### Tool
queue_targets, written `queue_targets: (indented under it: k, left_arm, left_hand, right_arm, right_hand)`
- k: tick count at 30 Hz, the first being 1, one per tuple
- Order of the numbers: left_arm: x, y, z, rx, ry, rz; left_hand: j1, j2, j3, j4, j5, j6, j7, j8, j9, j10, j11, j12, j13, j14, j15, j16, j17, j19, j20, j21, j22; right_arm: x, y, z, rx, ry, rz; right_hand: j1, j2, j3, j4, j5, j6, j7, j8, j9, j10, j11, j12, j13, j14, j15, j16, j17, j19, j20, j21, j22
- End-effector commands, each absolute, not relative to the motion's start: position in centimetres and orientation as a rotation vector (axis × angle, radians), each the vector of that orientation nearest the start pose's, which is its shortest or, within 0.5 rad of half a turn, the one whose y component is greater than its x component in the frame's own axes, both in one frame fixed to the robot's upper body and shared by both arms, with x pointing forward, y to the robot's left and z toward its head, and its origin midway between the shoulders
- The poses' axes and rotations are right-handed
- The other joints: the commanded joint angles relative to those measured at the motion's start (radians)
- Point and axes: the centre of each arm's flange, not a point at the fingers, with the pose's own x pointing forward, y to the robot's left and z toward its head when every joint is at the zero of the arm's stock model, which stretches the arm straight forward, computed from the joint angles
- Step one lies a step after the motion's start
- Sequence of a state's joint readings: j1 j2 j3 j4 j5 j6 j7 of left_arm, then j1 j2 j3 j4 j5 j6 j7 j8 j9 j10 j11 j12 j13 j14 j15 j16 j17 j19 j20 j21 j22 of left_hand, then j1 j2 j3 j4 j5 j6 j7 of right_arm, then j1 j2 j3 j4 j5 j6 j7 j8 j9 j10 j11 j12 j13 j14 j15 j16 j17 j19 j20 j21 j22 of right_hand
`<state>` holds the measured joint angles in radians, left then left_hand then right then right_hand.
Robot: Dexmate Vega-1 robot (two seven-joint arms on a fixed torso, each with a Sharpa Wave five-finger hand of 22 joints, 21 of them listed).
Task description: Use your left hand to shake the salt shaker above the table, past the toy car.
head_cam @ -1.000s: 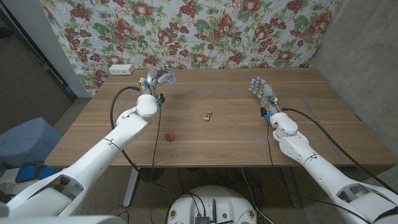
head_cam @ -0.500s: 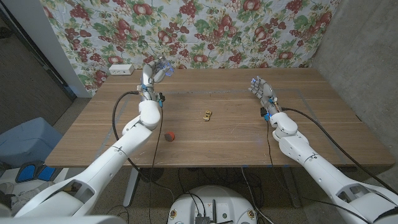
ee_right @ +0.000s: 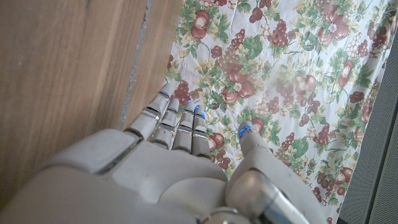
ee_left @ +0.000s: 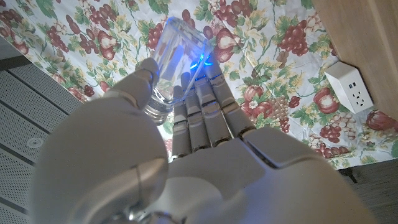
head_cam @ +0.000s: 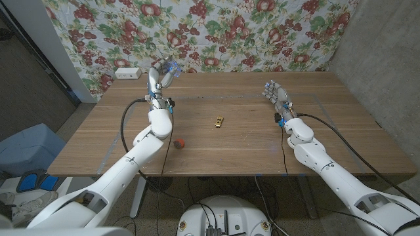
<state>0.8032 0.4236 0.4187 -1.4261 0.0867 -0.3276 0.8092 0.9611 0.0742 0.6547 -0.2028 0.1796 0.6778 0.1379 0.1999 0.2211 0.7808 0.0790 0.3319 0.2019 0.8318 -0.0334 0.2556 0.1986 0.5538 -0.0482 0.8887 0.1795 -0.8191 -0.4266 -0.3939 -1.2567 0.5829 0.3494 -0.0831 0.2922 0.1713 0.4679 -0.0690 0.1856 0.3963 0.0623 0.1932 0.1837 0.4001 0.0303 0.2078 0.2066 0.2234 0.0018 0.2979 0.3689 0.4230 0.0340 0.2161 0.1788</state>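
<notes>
No legible writing on anything. Left hand (head_cam: 159, 73) raised above the table's (head_cam: 236, 141) far left corner, thumb and fingers closed on the clear salt shaker (ee_left: 177, 65). Toy car (head_cam: 218, 120) mid-table. Right hand (head_cam: 276, 94) near the far right edge, fingers extended, holding nothing.

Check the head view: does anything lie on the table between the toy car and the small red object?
No. In the head view, the stretch of table between the toy car and the small red object is bare wood.
</notes>
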Motion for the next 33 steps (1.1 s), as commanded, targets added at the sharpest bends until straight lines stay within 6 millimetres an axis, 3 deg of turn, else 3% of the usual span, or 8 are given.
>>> queue_targets:
  k: [1,18,33]
  left_arm:
    - [59.7,25.5,4.3,0.250,-0.987,0.455]
    - [61.1,26.0,5.7,0.416,-0.626,0.348]
    - [61.6,26.1,6.1,0.480,-0.497,0.292]
  left_hand:
    - [0.085,0.094,0.018,0.023,0.004,0.234,-0.102,0.001,0.005,0.278,-0.246,0.004,0.003,0.062,-0.200,0.000,0.003,-0.002,-0.095,0.009,0.001]
    - [0.083,0.092,0.015,0.023,0.004,0.241,-0.097,0.002,0.005,0.290,-0.240,0.004,0.003,0.068,-0.199,0.000,0.004,0.003,-0.092,0.016,0.001]
    - [0.087,0.087,0.014,0.019,0.005,0.245,-0.091,0.001,0.005,0.300,-0.237,0.003,0.004,0.079,-0.199,0.002,0.005,0.010,-0.089,0.023,0.000]
  right_arm:
    - [65.9,-26.6,-3.0,0.079,-0.632,0.131]
    - [66.2,-26.6,-2.8,0.079,-0.636,0.136]
    - [66.0,-26.7,-2.9,0.080,-0.636,0.131]
  right_hand:
    - [-0.006,0.000,0.005,-0.003,0.008,0.008,-0.001,0.004,0.004,0.003,0.001,0.001,0.005,0.010,0.001,0.000,0.005,0.005,-0.003,-0.004,0.002]
    - [-0.006,0.000,0.005,-0.003,0.008,0.007,0.001,0.004,0.004,0.004,-0.002,0.001,0.005,0.009,0.001,-0.001,0.006,0.006,-0.003,-0.004,0.002]
    - [-0.006,0.001,0.005,-0.002,0.008,0.008,-0.001,0.004,0.004,0.005,-0.002,0.002,0.005,0.011,-0.001,-0.001,0.006,0.006,-0.003,-0.004,0.002]
